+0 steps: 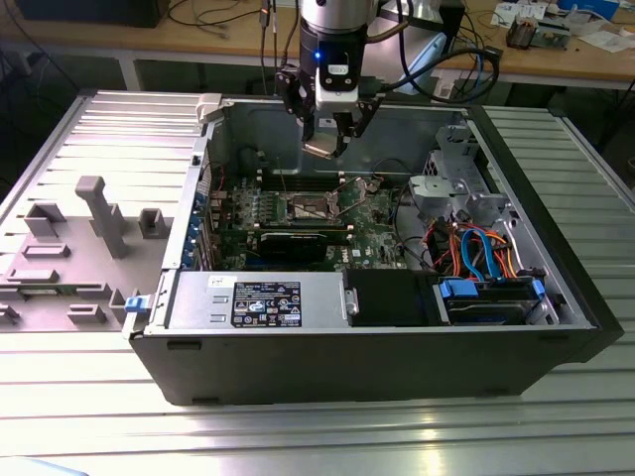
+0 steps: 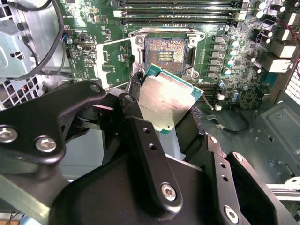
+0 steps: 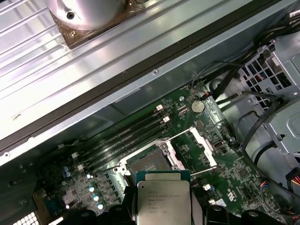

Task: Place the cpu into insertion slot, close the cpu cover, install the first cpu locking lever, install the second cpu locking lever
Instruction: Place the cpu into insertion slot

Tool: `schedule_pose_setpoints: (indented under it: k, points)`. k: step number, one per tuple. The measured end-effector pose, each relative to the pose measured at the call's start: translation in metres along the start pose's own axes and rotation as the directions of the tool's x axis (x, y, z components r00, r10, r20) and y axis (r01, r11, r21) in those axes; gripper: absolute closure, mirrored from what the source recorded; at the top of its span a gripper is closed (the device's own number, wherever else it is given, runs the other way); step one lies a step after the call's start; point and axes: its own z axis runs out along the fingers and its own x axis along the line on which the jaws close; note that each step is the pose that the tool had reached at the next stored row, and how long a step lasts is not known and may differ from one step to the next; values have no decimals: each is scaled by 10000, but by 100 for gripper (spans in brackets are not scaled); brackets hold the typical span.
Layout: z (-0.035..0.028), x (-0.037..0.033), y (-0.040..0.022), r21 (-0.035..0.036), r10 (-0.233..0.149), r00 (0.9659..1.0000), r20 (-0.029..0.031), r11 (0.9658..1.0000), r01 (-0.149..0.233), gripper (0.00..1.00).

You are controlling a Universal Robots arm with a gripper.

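Note:
My gripper (image 1: 326, 145) hangs inside the open computer case, above the green board, shut on the cpu (image 2: 165, 98). The chip is a flat square with a silvery top, pinched at two opposite edges by the black fingers (image 2: 136, 117) and tilted in the second wrist view. The insertion slot (image 2: 166, 55) lies below it, its dark pin field bare inside a silver rim. The slot also shows in the exterior view (image 1: 310, 208) and the first wrist view (image 3: 146, 162), just beyond the cpu (image 3: 163, 200). The cpu cover (image 3: 209, 151) stands swung open beside the slot, a thin silvery frame (image 2: 99, 63).
Long narrow memory slots (image 2: 178, 13) run along one side of the socket. A long black card (image 1: 295, 241) lies across the board. A metal drive cage (image 1: 458, 188) with coloured cables (image 1: 481, 248) is at the exterior view's right. Grey fixtures (image 1: 104, 213) stand outside the case, left.

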Motion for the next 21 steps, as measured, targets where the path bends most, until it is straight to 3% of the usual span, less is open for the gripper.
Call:
schedule_pose_setpoints:
  k: [21]
  points:
    - [0, 0, 0, -4, 282, 9996, 24, 9996, -282, 45]
